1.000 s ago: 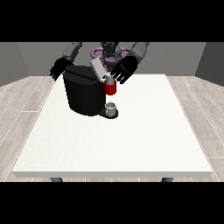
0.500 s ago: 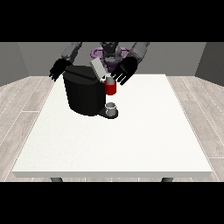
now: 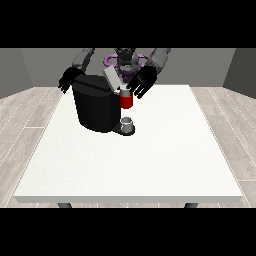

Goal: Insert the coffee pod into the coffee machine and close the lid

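Humanoid robot: grey, rounded upper-arm shells; dark grey torso bearing purple ring-shaped trim; black hand at the view's right (image 3: 141,83); black hand at the view's left (image 3: 68,80), both with dark fingers.

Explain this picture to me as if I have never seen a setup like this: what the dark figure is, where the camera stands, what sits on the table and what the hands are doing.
The camera stands across a white table and looks at a humanoid robot behind it. On the table stands a black coffee machine, its grey lid tilted open, with a red front part and a small grey cup under the spout. The hand at the view's right, its fingers spread, hovers by the machine's open top. The hand at the view's left is at the machine's far side. Whether the coffee pod is already in cannot be told from here.
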Available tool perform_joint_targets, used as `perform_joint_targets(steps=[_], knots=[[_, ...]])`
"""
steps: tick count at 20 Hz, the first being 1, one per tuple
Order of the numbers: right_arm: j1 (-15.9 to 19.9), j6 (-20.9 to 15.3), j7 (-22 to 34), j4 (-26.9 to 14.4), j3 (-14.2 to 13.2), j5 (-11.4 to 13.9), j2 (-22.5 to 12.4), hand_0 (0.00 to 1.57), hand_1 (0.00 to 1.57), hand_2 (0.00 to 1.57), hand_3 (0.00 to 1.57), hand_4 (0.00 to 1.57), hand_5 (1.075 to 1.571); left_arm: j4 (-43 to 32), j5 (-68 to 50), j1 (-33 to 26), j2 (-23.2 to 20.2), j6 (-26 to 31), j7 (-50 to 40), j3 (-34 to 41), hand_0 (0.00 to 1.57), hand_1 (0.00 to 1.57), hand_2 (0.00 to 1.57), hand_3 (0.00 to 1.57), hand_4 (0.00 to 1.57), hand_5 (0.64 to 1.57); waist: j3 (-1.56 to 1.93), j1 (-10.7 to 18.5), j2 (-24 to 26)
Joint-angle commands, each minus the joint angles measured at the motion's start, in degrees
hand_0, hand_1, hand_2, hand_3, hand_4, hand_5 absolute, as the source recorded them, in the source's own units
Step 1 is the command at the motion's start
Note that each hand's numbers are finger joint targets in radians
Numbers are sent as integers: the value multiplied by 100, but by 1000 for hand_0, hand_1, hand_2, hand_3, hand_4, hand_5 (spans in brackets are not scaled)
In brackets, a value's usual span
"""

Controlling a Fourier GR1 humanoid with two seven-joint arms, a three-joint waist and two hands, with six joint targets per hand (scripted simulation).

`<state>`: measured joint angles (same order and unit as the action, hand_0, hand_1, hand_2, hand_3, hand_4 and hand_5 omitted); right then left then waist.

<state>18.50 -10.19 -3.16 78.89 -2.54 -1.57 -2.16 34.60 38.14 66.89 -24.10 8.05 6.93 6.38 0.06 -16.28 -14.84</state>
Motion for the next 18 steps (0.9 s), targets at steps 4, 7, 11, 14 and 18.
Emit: perform_joint_targets(steps=[4,7,11,14,18], knots=[[3,78,210,193,-47,-78,-124,0,0,0,0,380,1571,-115,71,-17,-323,30,239,80,1085,1085,1132,956,403,1571,-7,-126,-117],[-125,79,-89,60,1,-69,10,0,0,0,0,408,1571,-32,140,-46,-170,24,167,-13,1051,1051,1118,953,365,1571,-5,-6,11],[116,8,-117,-27,-133,-32,-116,0,0,0,0,434,1571,-1,142,124,-308,78,279,35,1064,1064,1117,952,360,1571,-5,45,-184],[20,45,-125,216,70,-20,36,0,0,0,0,458,1571,-116,233,92,-449,29,384,28,912,912,1022,865,363,1571,-5,-132,-308],[-79,9,-122,23,-17,1,-15,0,0,0,0,465,1571,-69,431,-55,-182,426,309,-338,0,0,0,0,0,1571,-4,26,45]])
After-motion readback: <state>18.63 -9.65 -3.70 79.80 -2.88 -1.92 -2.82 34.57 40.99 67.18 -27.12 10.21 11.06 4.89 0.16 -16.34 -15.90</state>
